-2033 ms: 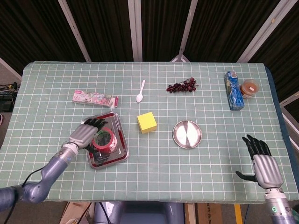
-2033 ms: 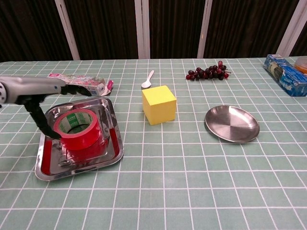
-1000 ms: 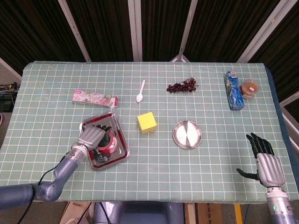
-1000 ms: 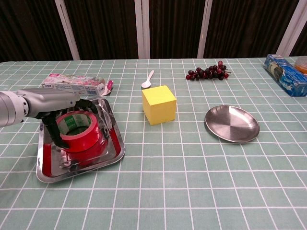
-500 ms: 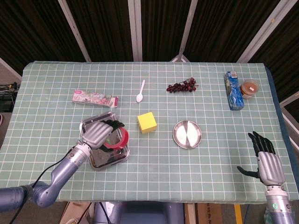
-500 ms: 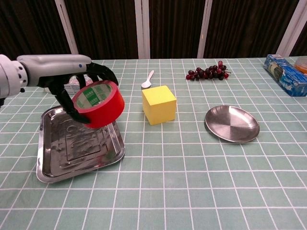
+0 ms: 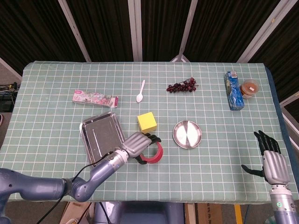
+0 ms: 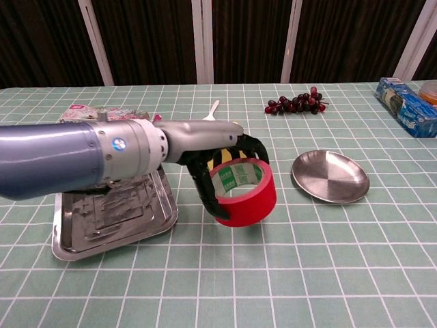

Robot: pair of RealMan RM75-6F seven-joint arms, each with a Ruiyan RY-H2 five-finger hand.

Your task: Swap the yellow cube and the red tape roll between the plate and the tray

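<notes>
Left hand (image 8: 229,160): fingers gripping glossy red tape roll (image 8: 244,190); round steel plate (image 8: 330,177) lies at three o'clock, nearer than open right hand (image 7: 272,161).

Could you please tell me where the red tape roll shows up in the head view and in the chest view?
Head view: the red tape roll is low and centre, held by the left hand, just below the yellow cube.
Chest view: the red tape roll is at centre, in the left hand.
Shared landmark: the round metal plate lies to its right in both.
</notes>
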